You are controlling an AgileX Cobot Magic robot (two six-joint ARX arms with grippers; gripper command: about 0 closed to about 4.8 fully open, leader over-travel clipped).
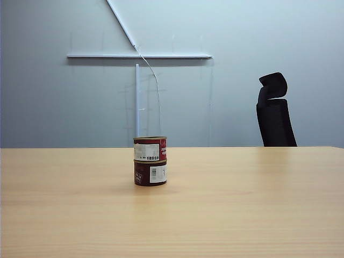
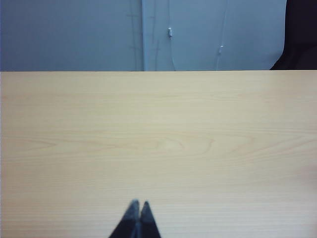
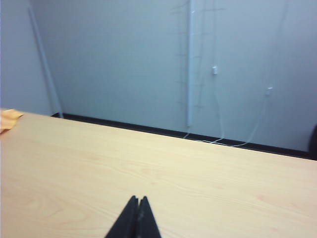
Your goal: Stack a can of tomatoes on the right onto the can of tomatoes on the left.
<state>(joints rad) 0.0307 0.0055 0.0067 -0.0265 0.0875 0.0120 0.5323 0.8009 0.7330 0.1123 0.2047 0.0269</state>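
Two red tomato cans stand stacked on the wooden table (image 1: pixel 242 215) in the exterior view: the upper can (image 1: pixel 150 148) sits squarely on the lower can (image 1: pixel 150 173), both upright with white labels facing me. No arm shows in that view. In the left wrist view my left gripper (image 2: pixel 138 204) is shut over bare tabletop with nothing between its tips. The right wrist view shows my right gripper (image 3: pixel 138 199) shut and empty, also above bare wood. Neither wrist view shows the cans.
A black office chair (image 1: pixel 275 110) stands behind the table's far right edge. White conduit and cables (image 1: pixel 137 97) run down the grey wall behind. An orange scrap (image 3: pixel 9 119) lies at the table's edge in the right wrist view.
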